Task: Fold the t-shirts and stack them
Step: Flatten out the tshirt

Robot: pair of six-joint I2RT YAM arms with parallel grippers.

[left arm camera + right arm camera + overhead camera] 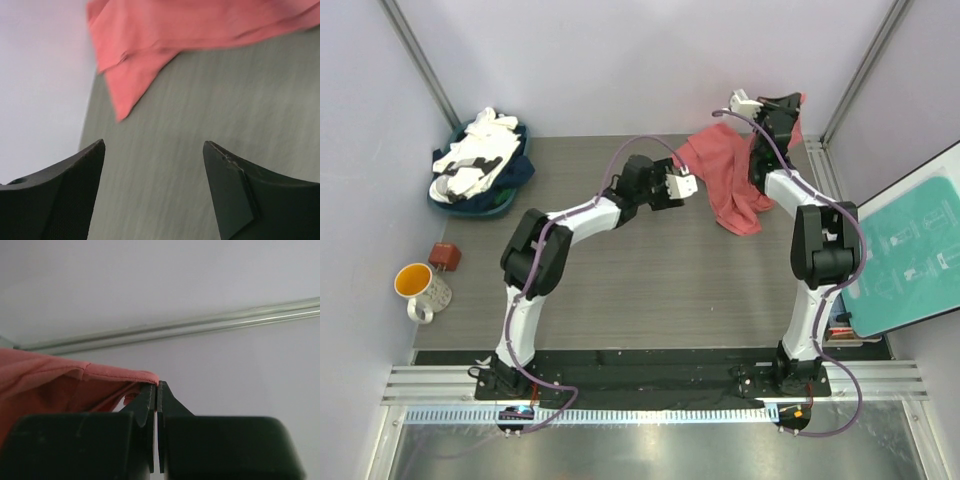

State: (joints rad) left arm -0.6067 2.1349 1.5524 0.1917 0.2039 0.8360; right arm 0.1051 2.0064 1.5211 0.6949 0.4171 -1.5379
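A coral-red t-shirt (725, 175) hangs crumpled over the back right of the grey table (620, 280), with its lower part resting on the tabletop. My right gripper (788, 108) is shut on its upper edge and holds it up near the back wall. In the right wrist view the shirt's hem (75, 375) ends at the closed fingertips of that gripper (157, 385). My left gripper (686, 182) is open and empty, just left of the shirt. In the left wrist view it (154, 145) hovers above bare table, with a shirt corner (135, 75) ahead of it.
A dark basket (510, 200) at the back left holds white and navy t-shirts (480, 155). An orange-lined mug (420, 288) and a small brown object (445, 256) stand at the left edge. A teal board (910, 250) leans at the right. Metal frame posts stand at the back corners.
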